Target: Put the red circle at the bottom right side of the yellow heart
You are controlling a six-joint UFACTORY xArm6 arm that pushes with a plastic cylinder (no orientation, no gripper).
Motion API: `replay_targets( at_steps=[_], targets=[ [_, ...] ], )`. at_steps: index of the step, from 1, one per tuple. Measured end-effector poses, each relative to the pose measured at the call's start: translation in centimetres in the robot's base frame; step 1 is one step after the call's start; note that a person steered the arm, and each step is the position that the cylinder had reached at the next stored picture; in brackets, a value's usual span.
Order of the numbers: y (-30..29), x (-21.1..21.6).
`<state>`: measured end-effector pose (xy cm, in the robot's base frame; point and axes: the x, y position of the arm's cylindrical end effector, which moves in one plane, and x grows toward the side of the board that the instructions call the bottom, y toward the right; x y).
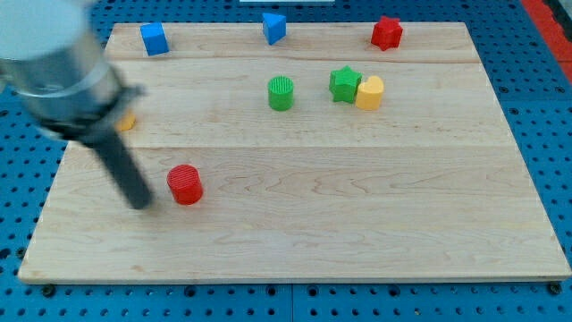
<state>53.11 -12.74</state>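
The red circle point(186, 184) lies on the wooden board point(357, 215) at the lower left. The yellow heart point(369, 92) lies at the upper right, touching the green star point(344, 84) on its left. My tip point(141, 205) is moving low over the board just left of the red circle, slightly lower, with a small gap between them. The rod slants up toward the view's upper left, and the arm there is blurred.
A green circle point(281, 93) lies left of the star. A blue cube point(154, 38), a blue triangle point(273, 27) and a red star point(386, 32) sit along the top edge. Another yellow block point(126, 122) at the left is mostly hidden behind the arm.
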Motion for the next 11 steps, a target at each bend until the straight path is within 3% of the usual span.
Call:
replay_targets(
  at_steps=[1,2,3,5,6,8,9,10,11],
  targets=[
    [9.4,-3.3],
    [13.4,-5.0],
    [6.8,-4.7],
    [2.0,-9.0],
    [2.5,-10.5],
    [20.1,-10.5],
    [20.3,-10.5],
    [13.6,-11.7],
    [15.9,-14.4]
  ],
)
